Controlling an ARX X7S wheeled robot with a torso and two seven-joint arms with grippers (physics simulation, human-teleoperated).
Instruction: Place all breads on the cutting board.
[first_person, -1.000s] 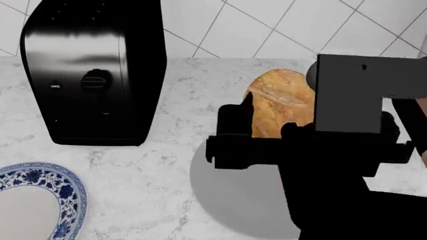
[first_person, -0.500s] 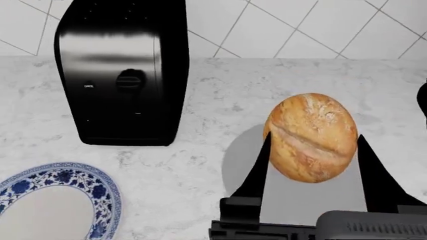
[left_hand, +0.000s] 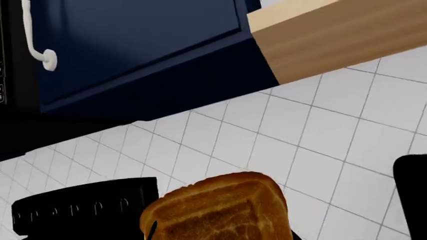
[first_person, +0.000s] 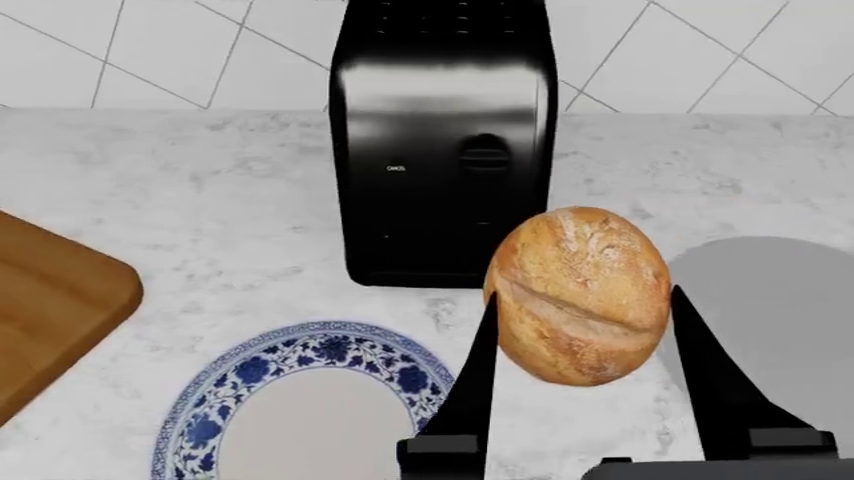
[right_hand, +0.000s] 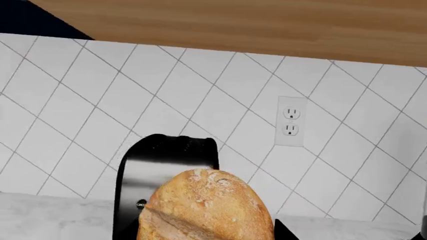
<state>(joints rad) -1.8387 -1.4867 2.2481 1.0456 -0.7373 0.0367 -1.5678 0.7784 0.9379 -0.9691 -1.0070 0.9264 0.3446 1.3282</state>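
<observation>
A white marble worktop (first_person: 200, 200) runs along a wall of white diagonal tiles, and a black toaster (first_person: 445, 140) stands on it against that wall. Take the toaster as your landmark.

Just in front of the toaster, your right gripper (first_person: 581, 340) holds the roll (first_person: 581, 296) up off the worktop. Its two dark fingers (first_person: 470, 385) sit one on each side of the roll, and the jaws are clenched on it. The roll is round and pale golden, with a slash across its crust. In the right wrist view the roll (right_hand: 205, 207) hides the lower part of the toaster (right_hand: 167, 170), with a wall socket (right_hand: 291, 121) on the tiles beyond.

In front of the toaster lies a blue-and-white plate (first_person: 304, 410). Off to the toaster's left, a rounded corner of the board (first_person: 54, 300) shows, with nothing on that visible part. To the toaster's right lies a grey plate (first_person: 781, 300).

The left wrist view shows the loaf (left_hand: 217, 210) close to the camera, orange-brown with a domed top, beside the toaster (left_hand: 80, 205), below a dark blue cabinet (left_hand: 133, 50). The left jaws stand one on each side of the loaf.
</observation>
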